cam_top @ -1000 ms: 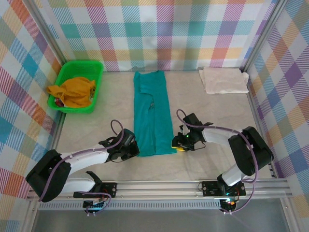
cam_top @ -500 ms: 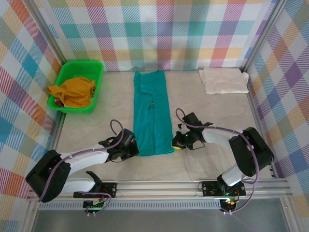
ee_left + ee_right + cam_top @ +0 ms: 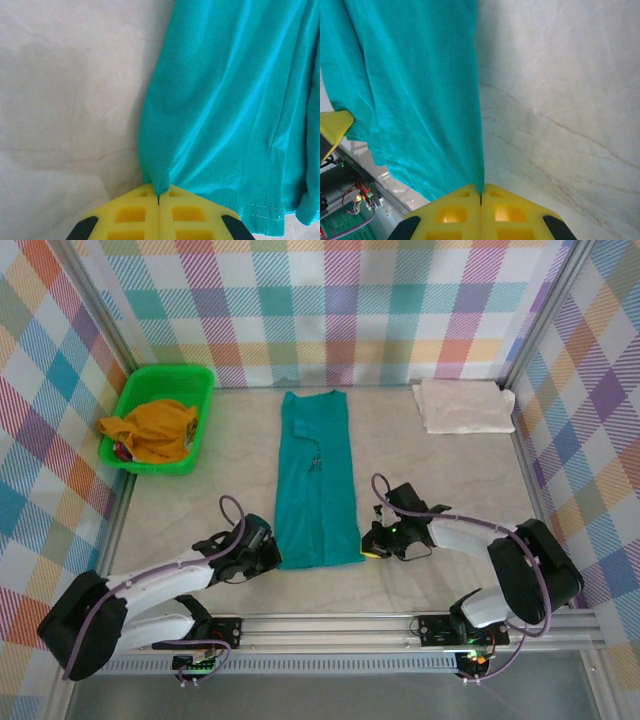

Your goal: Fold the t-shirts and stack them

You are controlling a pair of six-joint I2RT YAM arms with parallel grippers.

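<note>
Step in hand: we judge this to be the crosswise fold of the teal t-shirt (image 3: pixel 318 480). It already lies as a long narrow strip, and both near corners are gripped.

Next move: it calls for us to lift the two corners together and level. We would then carry the hem toward the collar end so the strip halves squarely, without one side dragging ahead.

Green basket (image 3: pixel 205 410): it sits at the far left of the counter (image 3: pixel 200 500) with a yellow cloth (image 3: pixel 150 430) inside, and has no part in this fold.

Left fingers (image 3: pixel 150 205): they are pressed together, pinching the near left corner of the teal hem. A small peak of cloth rises out of the seam between them.

Teal t-shirt: it lies flat in the middle of the counter, running from near to far, with its hem end between the two arms.

Right fingers (image 3: pixel 490 200): they are pressed together on the near right edge of the teal cloth, which runs straight up out of their seam.

Cream t-shirt (image 3: pixel 465 405): it is folded in the far right corner, well apart from both arms. We take it as the spot where the stack will go.
</note>
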